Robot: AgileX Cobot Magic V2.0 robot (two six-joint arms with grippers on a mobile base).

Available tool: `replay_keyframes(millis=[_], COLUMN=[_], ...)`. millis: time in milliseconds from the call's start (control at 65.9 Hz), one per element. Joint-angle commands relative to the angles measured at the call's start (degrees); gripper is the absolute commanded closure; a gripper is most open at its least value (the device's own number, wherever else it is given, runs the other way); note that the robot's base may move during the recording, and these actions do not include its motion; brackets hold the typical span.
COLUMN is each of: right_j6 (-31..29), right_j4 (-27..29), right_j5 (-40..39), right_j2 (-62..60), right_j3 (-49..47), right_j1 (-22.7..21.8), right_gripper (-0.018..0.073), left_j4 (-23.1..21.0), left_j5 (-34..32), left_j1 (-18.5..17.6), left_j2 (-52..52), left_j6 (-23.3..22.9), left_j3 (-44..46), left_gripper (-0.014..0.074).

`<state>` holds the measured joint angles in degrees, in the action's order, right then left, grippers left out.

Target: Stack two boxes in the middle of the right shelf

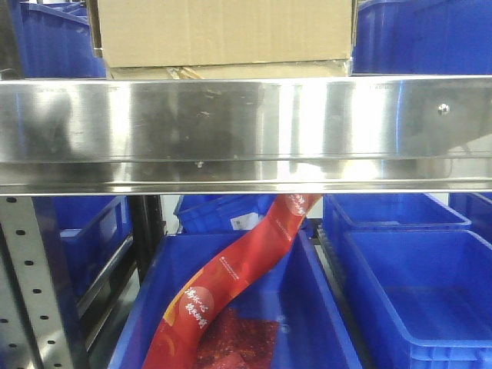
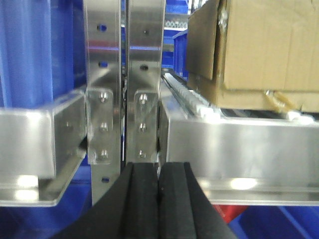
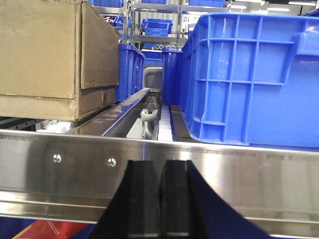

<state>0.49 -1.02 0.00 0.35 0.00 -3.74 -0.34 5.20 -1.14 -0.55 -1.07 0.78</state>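
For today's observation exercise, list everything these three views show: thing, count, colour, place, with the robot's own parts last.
box: one, plain brown cardboard, on the shelf, open flaps folded down over its sides
shelf: one, shiny steel, front rail across the front view
posts: two side by side, grey perforated metal, left of the box in the left wrist view
bins: several, blue plastic, below the shelf and beside the box
big bin: one, blue, on the shelf right of the box
banner: one, red with print, drooping into a lower bin
left pincer: black pads together, before the posts
right pincer: black pads together, before the rail
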Motion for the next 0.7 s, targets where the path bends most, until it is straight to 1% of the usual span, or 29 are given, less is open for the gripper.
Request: replay_keyframes(millis=[0, 197, 683], right_j6=[-0.49, -0.49, -0.49], right_j4=[0.25, 0.25, 0.25], right_j5=[-1.09, -1.33, -1.33], right_j2=[-0.35, -0.35, -0.35], right_j3=[0.00, 0.00, 0.00], right_j1=[-0.29, -0.29, -0.29], right_gripper=[0.0722, 0.0722, 0.0722], left_j4=[-0.55, -0.39, -0.39], left_j5=[-3.46, -4.68, -4.68], left_j1=[0.14, 0.14, 0.14], left_j2=[0.55, 0.55, 0.55], left_j6=[0.43, 0.43, 0.43], left_j3=[-0.78, -0.78, -0.78], left_gripper=[0.0708, 0.0708, 0.0708])
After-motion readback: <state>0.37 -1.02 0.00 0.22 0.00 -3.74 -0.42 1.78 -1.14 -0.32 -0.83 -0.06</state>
